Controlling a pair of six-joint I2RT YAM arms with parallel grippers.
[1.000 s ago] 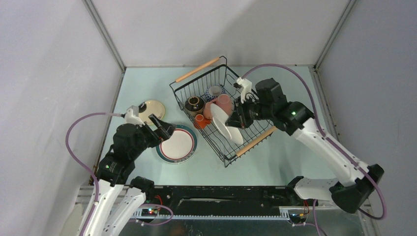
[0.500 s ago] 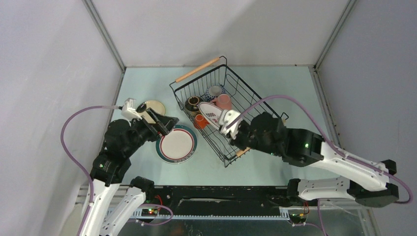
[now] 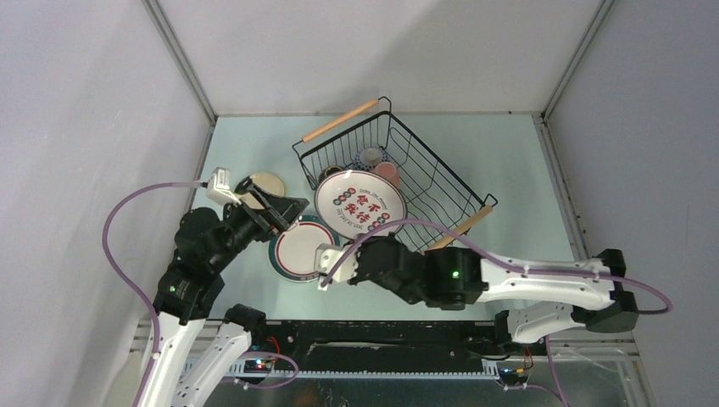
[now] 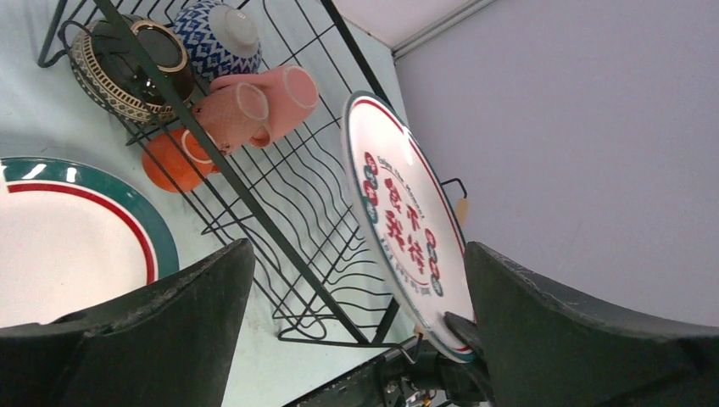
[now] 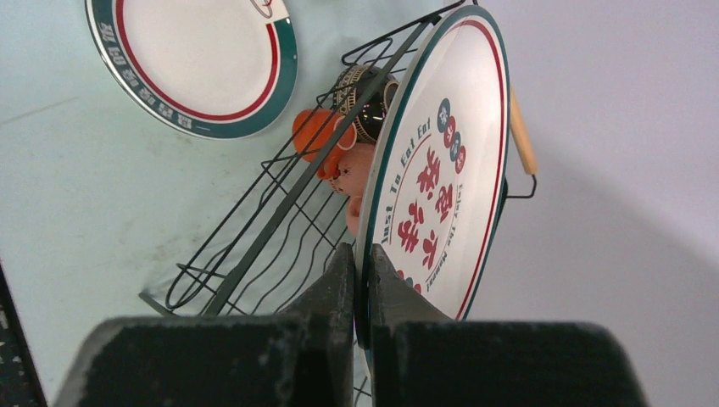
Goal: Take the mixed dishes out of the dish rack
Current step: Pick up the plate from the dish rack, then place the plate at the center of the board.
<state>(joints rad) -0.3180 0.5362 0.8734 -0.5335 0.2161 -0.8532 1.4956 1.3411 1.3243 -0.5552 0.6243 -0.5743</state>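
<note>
My right gripper point(image 3: 366, 244) is shut on the near rim of the white plate point(image 3: 360, 203) with green rim and red Chinese characters. It holds the plate tilted in the air over the left side of the black wire dish rack point(image 3: 441, 182). The right wrist view shows both fingers point(image 5: 339, 280) pinching the plate's edge point(image 5: 441, 170). My left gripper point(image 3: 284, 208) is open and empty, left of the rack. Through its jaws I see the plate point(image 4: 407, 220), two pink mugs point(image 4: 263, 97), an orange cup point(image 4: 169, 157), a blue patterned bowl point(image 4: 216, 34) and a dark patterned cup point(image 4: 127, 59) in the rack.
A white plate with green and red rim point(image 3: 297, 250) lies on the table left of the rack, under my left gripper. A cream saucer point(image 3: 270, 182) lies behind it. The rack has wooden handles at the far left point(image 3: 341, 119) and near right point(image 3: 462, 225).
My right arm has swung the plate toward the near left, its face now turned up. My left gripper has risen slightly, still open.
</note>
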